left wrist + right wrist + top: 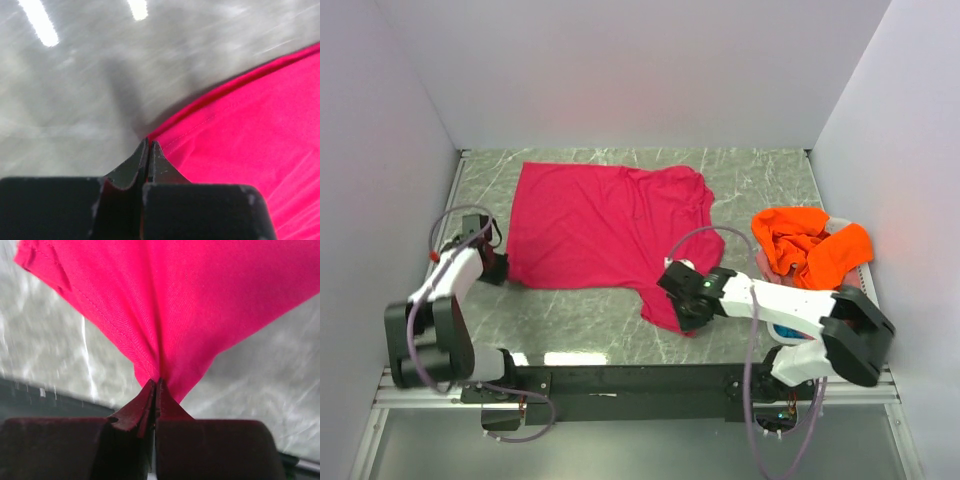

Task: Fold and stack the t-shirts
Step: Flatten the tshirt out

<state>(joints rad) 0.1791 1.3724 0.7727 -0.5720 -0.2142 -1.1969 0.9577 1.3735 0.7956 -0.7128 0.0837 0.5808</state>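
Note:
A crimson-magenta t-shirt (600, 235) lies spread on the marble table. My left gripper (500, 268) is shut on its near left corner, low on the table; in the left wrist view the gripper (149, 145) pinches the hem of the shirt (250, 125). My right gripper (682, 305) is shut on the shirt's near right corner; in the right wrist view the gripper (156, 385) holds bunched cloth of the shirt (170, 300) lifted off the table. A bright orange t-shirt (808, 243) lies crumpled on top of the basket at the right.
A white basket (865, 268) stands at the right edge under the orange shirt, with a bit of teal-blue cloth (786, 331) showing behind my right arm. White walls close the back and sides. The black rail (640, 380) runs along the near edge.

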